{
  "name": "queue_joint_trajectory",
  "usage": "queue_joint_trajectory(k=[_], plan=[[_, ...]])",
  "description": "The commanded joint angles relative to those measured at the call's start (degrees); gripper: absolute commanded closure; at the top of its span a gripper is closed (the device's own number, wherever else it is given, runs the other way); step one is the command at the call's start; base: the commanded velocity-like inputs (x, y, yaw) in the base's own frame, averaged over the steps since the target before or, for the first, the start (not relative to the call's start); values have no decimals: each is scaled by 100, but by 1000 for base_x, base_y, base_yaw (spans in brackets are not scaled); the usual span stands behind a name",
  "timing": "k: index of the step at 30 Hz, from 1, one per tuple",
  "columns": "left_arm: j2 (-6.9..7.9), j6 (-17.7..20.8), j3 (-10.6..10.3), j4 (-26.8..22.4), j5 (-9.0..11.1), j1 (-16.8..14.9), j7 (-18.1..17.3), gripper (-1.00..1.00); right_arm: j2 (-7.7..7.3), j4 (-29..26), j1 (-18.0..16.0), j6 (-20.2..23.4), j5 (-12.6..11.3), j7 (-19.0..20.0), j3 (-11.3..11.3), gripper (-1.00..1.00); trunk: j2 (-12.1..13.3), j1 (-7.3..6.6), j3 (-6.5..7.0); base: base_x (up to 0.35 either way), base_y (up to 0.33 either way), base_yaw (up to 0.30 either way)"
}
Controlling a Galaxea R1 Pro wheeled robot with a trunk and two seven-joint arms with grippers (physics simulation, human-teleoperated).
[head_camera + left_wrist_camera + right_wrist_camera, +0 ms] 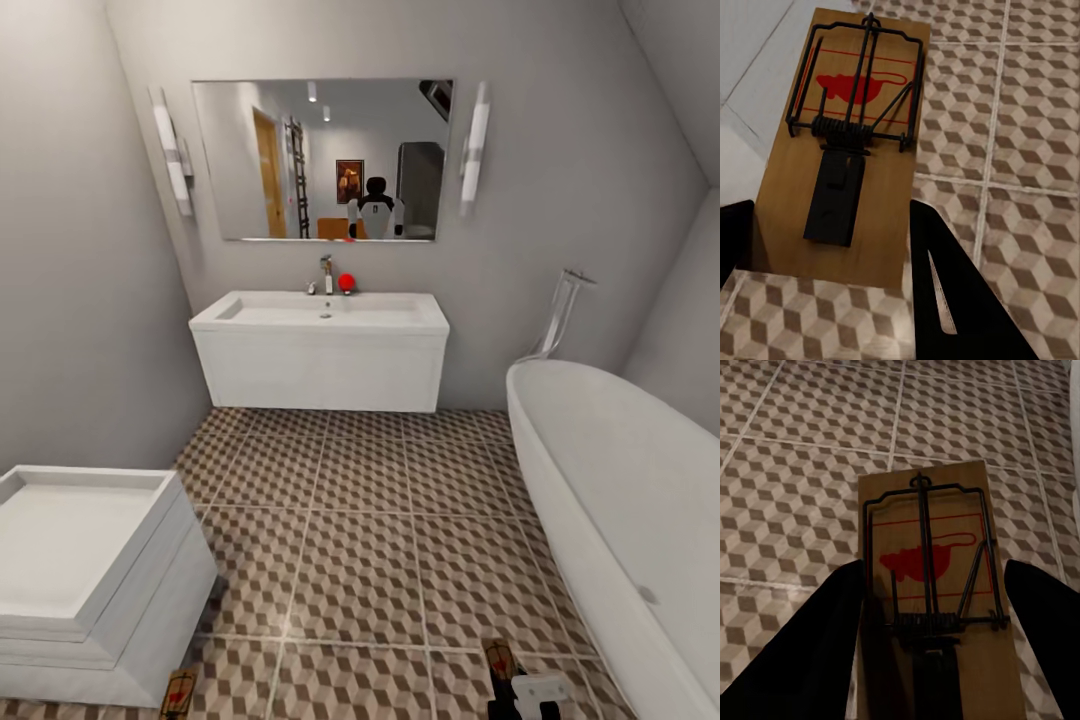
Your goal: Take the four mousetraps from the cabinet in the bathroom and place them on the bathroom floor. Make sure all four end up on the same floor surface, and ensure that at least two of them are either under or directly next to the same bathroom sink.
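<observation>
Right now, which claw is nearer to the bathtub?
The right claw. It holds a mousetrap on the bathtub's side of the floor; the left claw, with its mousetrap, is far across, beside the white unit.

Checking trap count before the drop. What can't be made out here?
- Other two mousetraps: not visible; two show, one per pincer.
- Left mousetrap: side edges partly hidden behind the fingers.
- Right mousetrap: cut by the bottom edge.
- Under the sink: vanity blocks it, head view.
</observation>
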Motion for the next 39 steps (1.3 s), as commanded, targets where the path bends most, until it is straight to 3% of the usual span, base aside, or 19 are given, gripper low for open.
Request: queue_joint_trajectory(k=[1,39], plan=[[-4,-12,-46,16,-21,-6,71,100,-4,2,-3,-12,37,-13,4,100,-2,3,-5,330,0,0],[0,-8,-44,16,-21,-6,71,100,-2,11,-3,-19,45,-7,13,100,-2,3,7,330,0,-34]])
